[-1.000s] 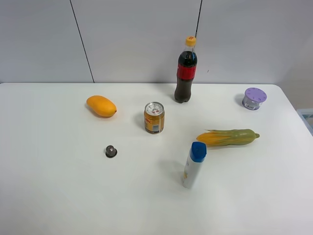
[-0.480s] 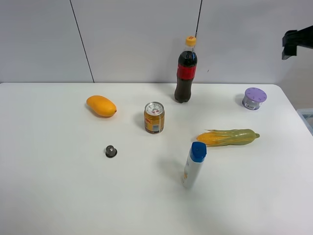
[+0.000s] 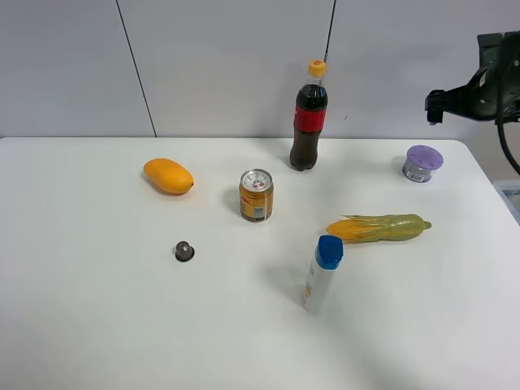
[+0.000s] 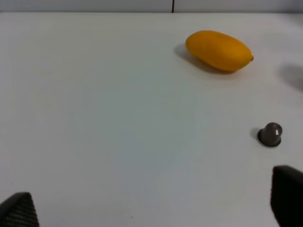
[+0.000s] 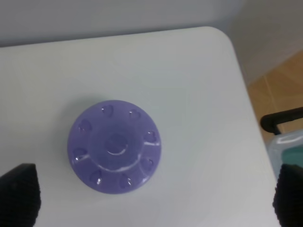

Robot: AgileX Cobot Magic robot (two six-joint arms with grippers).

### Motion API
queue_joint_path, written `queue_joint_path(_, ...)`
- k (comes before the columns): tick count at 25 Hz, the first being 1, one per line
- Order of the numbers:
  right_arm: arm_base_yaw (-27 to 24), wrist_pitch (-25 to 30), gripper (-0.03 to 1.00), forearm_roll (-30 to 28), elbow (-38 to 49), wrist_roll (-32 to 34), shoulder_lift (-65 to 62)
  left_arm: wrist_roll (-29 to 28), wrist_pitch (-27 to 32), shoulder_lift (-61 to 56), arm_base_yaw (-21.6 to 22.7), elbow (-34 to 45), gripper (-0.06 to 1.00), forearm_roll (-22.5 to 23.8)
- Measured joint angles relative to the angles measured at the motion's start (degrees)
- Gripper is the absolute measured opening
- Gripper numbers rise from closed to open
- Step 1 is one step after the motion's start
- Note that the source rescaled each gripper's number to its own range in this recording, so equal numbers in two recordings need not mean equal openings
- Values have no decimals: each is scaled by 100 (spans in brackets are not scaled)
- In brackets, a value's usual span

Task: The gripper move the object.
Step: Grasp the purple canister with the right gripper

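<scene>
**A:** Right arm's come further in vs 0.5 s ago. Ext. view: right gripper now hangs up over the far right corner of the table, near the object but not touching it.

**B:** Jaw gap?

**A:** Can't tell from there. Left wrist view: left gripper is spread wide w/ nothing between the tips. Mango and capsule lie ahead.

**B:** Right wrist?

**A:** Looks down on the lilac lid. Right gripper tips sit at both edges of the pic, so it's wide. The object is just ahead of them, untouched.

**B:** Handling?

**A:** Prob. light and rigid, w/ smooth sides that may slip. I'd grip across the body under the lid rim w/ a moderate squeeze. It's close to the table edge, so don't nudge it.
</scene>
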Motion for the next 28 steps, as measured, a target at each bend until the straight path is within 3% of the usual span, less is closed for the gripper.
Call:
queue_joint_path(9,0,-804,100,0,-6,466,927,0,0,0,0,0,100,0)
queue_joint_path(28,-181,-1298,100,-43,-8,669,1674,0,0,0,0,0,100,0)
